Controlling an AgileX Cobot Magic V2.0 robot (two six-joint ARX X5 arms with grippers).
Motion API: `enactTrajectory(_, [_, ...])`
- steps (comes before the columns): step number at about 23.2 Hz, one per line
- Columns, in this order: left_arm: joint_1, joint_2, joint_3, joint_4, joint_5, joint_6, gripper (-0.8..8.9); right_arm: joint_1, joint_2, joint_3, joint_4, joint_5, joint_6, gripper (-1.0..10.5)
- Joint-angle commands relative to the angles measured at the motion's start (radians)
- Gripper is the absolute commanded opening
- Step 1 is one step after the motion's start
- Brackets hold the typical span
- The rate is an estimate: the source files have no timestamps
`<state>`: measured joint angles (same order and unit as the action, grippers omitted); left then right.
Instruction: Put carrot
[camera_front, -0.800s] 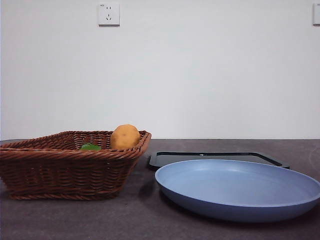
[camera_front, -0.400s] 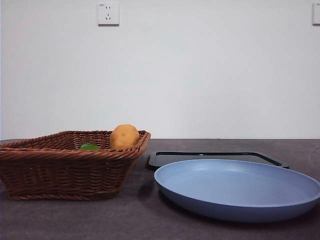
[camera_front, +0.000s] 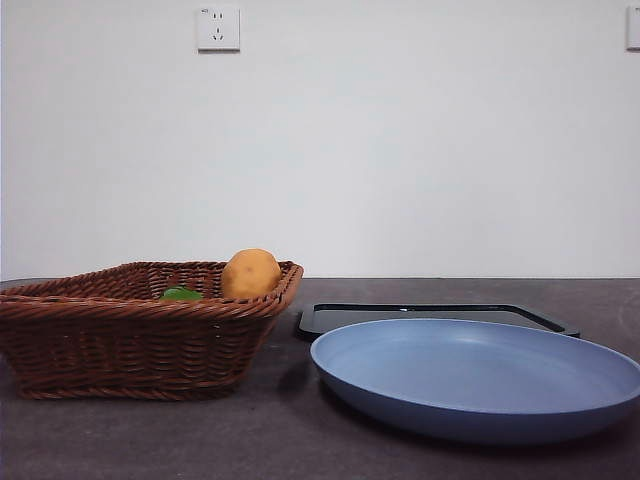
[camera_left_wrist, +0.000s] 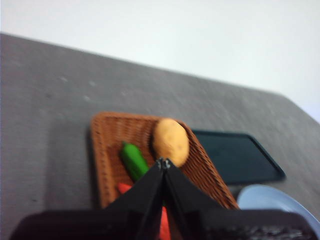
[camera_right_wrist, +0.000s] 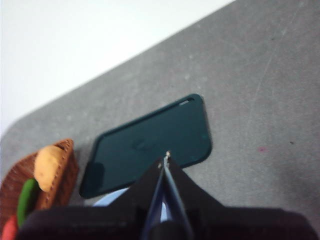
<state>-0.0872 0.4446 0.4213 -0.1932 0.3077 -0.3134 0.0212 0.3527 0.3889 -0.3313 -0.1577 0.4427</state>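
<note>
Nothing moved on my front feed | carrot (camera_left_wrist: 162, 222) still in basket (camera_left_wrist: 107, 150) | left gripper (camera_left_wrist: 163, 162) and right gripper (camera_right_wrist: 166, 159) pressed together, empty | pick not begun.

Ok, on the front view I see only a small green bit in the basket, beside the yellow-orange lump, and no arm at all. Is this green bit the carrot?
Observer: No, it is a separate green vegetable. The left wrist view shows the carrot as the orange-red part next to the long green vegetable, lying in the basket beside the potato.
Operator: And where do the arms wait?
Observer: Both are up high, shut and empty: the left pincer short of the basket, the right pincer short of the black tray.
</note>
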Motion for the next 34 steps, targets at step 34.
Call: enactTrajectory(34, [-0.058, 0.518, 0.335, -0.286, 0.351, 0.156, 2.67, 0.137, 1.194, 0.387, -0.201, -0.306, -0.221, 0.0])
